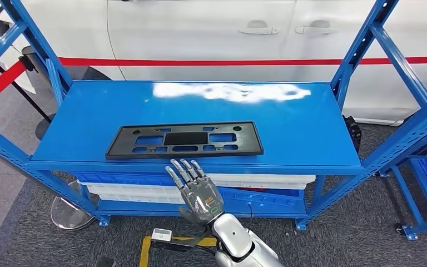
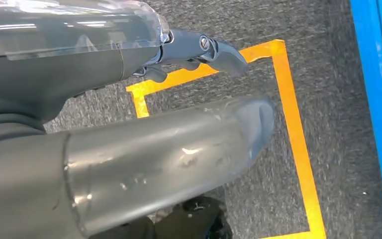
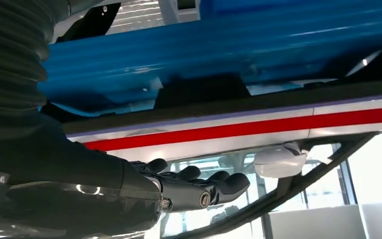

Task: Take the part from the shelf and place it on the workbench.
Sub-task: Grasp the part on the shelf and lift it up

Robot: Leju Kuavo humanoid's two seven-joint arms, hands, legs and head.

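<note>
From the head view, the black part (image 1: 184,141) lies flat on the blue shelf (image 1: 289,128), near its front edge and a bit left of the middle. The right hand (image 1: 198,191) is raised just in front of that edge, below the part and not touching it, its fingers (image 1: 181,169) straight, slightly spread and holding nothing. Behind the shelf stands a white car (image 1: 211,33) behind a red barrier belt. Under the top shelf, white and blue trays (image 1: 256,182) sit on a lower level.

In the left wrist view, the left hand (image 2: 129,124) hangs over grey carpet (image 2: 258,209) marked with orange tape (image 2: 298,139); its fingers (image 2: 214,50) reach out with nothing in them.

In the right wrist view, the right hand's fingers (image 3: 214,184) are stretched out and empty in front of the shelf's blue edge (image 3: 229,45).
</note>
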